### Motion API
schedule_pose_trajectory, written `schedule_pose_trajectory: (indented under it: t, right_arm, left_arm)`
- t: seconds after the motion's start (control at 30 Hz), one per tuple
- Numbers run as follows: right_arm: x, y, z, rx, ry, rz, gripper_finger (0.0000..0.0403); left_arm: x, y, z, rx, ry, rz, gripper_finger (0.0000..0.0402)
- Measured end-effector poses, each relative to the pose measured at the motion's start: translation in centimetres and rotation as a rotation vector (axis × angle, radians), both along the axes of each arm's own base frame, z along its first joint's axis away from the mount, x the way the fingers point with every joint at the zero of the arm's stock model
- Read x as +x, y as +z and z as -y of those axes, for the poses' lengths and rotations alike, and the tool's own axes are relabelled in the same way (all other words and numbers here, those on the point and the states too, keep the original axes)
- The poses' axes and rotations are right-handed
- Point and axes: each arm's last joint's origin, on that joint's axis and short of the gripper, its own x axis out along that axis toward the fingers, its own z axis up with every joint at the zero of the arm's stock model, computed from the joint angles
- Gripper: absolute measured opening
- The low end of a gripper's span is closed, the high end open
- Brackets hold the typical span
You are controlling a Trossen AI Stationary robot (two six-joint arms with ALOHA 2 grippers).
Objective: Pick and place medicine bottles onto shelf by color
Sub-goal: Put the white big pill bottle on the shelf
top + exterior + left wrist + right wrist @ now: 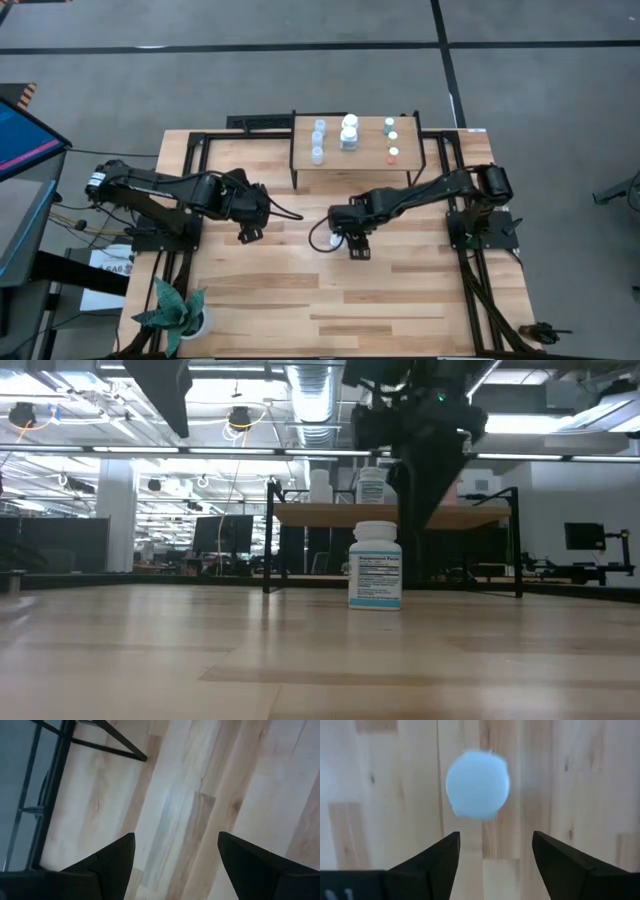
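Note:
One larger white medicine bottle [375, 565] stands upright on its base on the tabletop, in front of the shelf. My right gripper [495, 865] hangs above it, pointing down, open; the bottle's round white cap [477, 785] shows just ahead of the fingertips, untouched. In the high view the gripper [355, 240] hides most of the bottle [358, 252]. My left gripper [175, 865] is open and empty above bare table, left of centre [248, 230]. The shelf [300, 168] carries pale-blue-capped bottles [318, 140], white bottles [349, 133] and small colour-capped ones [390, 138].
The shelf's black legs [292, 180] stand just beyond both grippers. A potted plant [182, 312] sits at the table's near left corner. A monitor [20, 140] stands off the table's left side.

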Motion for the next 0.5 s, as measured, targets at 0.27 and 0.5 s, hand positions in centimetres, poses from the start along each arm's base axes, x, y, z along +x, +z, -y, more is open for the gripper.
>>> schedule_pose_trajectory:
  t: [0.27, 0.5]
  right_arm:
    - [1.2, -0.3, -0.2, 0.088, 0.015, 0.085, 0.0272]
    - [1.9, 0.0, -0.3, 0.108, -0.003, 0.157, 0.0272]
  left_arm:
    - [0.0, 0.0, 0.0, 0.007, -0.005, -0.002, 0.0272]
    - [0.0, 0.0, 0.0, 0.014, -0.027, -0.01, 0.0272]
